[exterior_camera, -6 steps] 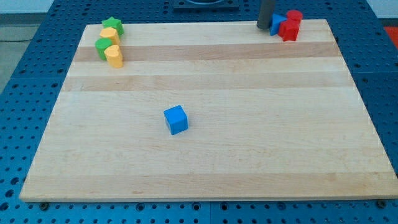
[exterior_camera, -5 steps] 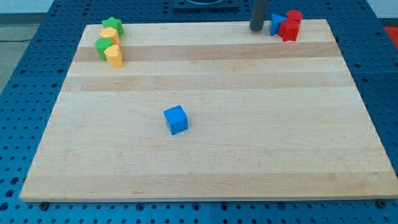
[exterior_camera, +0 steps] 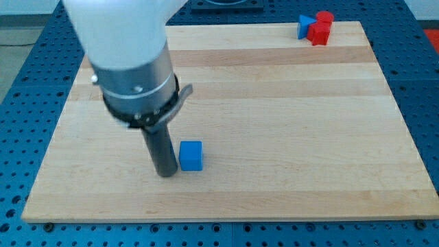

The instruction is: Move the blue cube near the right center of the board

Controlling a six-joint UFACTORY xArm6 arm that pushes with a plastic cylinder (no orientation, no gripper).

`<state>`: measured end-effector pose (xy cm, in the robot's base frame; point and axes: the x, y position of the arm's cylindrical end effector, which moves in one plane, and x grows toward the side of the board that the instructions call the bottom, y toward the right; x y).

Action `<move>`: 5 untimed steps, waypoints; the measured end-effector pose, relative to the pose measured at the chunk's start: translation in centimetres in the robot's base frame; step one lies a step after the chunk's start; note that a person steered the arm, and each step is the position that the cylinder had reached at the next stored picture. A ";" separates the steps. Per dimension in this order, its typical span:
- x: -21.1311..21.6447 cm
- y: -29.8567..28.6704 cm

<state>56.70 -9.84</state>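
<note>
The end effector is a straight dark rod with nothing to open or close, and it holds nothing. Its tip rests on the wooden board in the lower left part of the view. The blue cube stands at about 2 o'clock from the tip, just beside the rod; whether the two actually touch cannot be told from this angle. The cube sits left of the board's middle and below it, well apart from the board's right side.

Above the rod, the arm's grey metal collar and white housing fill the upper left of the view and hide the board's far left corner, so nothing there can be made out.

From the cube, at roughly 1 o'clock and far off, a small cluster sits in the board's top right corner: a blue block with a pointed, triangle-like outline, touching a red block on its right, with a second red block just behind that one. Their exact shapes are too small to tell.

The board lies on a blue tabletop with a grid of holes.
</note>
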 end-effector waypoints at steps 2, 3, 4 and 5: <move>-1.9 0.8; -6.0 7.6; -9.0 14.1; -11.6 19.2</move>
